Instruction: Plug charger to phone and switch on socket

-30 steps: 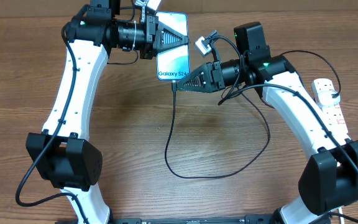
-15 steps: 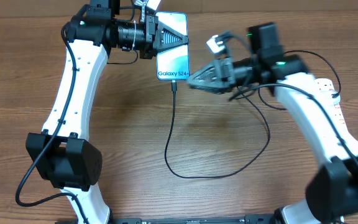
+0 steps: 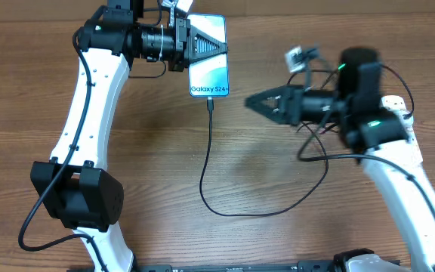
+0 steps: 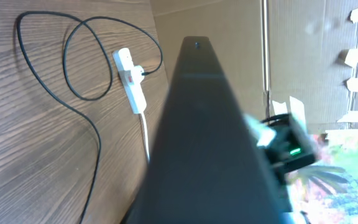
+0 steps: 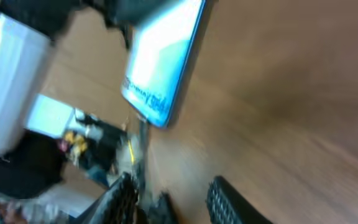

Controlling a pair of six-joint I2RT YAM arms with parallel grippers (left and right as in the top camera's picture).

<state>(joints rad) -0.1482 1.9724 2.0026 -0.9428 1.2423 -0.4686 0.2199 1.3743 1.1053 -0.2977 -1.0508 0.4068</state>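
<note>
Wooden worktop point(image 3: 165, 166) below: my left gripper point(image 3: 221, 47) clamps the phone point(image 3: 208, 72) at upper centre, the charger point(image 3: 206, 159) tip at its lower edge. My right gripper point(image 3: 251, 100) hangs released, apart to the phone's right. Socket point(image 4: 131, 79) lies far right.

Bright even light; phone point(image 3: 208, 72) screen glows. Right arm point(image 3: 362, 102) motion-blurred; right wrist view smeared; left wrist foreground defocused.
</note>
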